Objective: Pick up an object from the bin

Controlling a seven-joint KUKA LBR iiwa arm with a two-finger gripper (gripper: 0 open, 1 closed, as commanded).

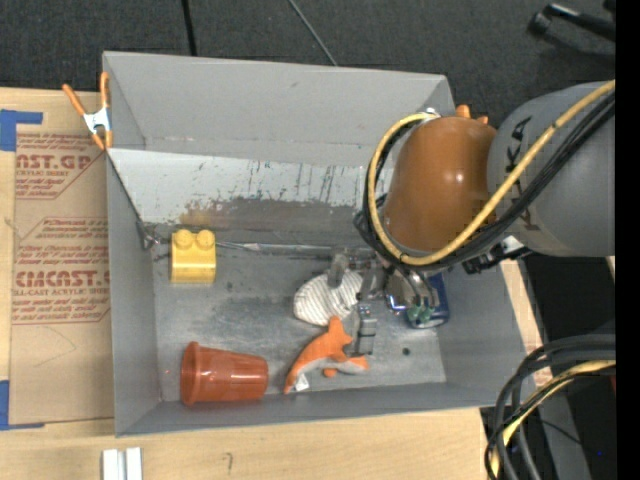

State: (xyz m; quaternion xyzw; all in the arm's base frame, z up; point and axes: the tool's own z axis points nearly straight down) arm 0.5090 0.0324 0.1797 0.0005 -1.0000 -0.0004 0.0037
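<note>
My gripper [352, 303] reaches down from under the orange dome into the right half of the bin. One finger stands over a white, grey-striped rounded thing [318, 300], the other comes down by an orange toy animal [325, 354] lying near the front wall. The fingers stand apart with nothing clearly held between them. A small blue and green thing [425, 310] lies just right of the gripper, partly hidden by the arm.
A yellow two-stud building block [193, 256] sits at the back left of the bin floor. An orange-red plastic cup [222, 374] lies on its side at the front left. The arm and its cables cover the bin's right side.
</note>
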